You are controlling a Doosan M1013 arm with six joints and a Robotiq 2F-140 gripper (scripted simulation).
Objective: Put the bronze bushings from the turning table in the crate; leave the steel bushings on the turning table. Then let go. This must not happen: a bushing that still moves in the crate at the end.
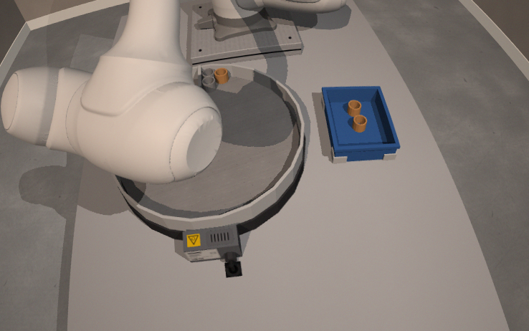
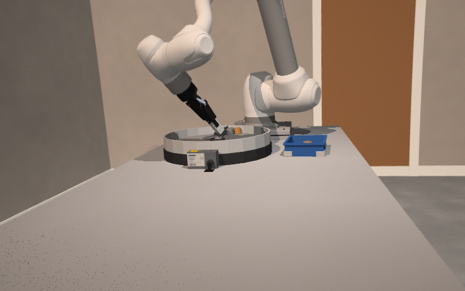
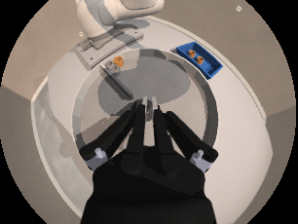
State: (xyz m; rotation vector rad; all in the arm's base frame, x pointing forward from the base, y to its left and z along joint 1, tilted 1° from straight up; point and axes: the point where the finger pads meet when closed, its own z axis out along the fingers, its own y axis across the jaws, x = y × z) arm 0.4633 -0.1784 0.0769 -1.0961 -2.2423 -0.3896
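One bronze bushing (image 1: 221, 75) stands at the far rim of the turning table (image 1: 234, 155), beside two steel bushings (image 1: 208, 77). It also shows in the wrist view (image 3: 118, 60). Two bronze bushings (image 1: 356, 115) stand in the blue crate (image 1: 359, 120), right of the table. My gripper (image 2: 219, 131) hangs tilted over the table's inside, low, short of the bushings. In the wrist view its fingers are almost together with nothing between them. In the top view the arm hides the gripper.
The table has a raised rim and a grey control box (image 1: 211, 243) at its front. The arm's base plate (image 1: 244, 39) lies just behind the table. The large arm elbow (image 1: 117, 117) hangs over the table's left half.
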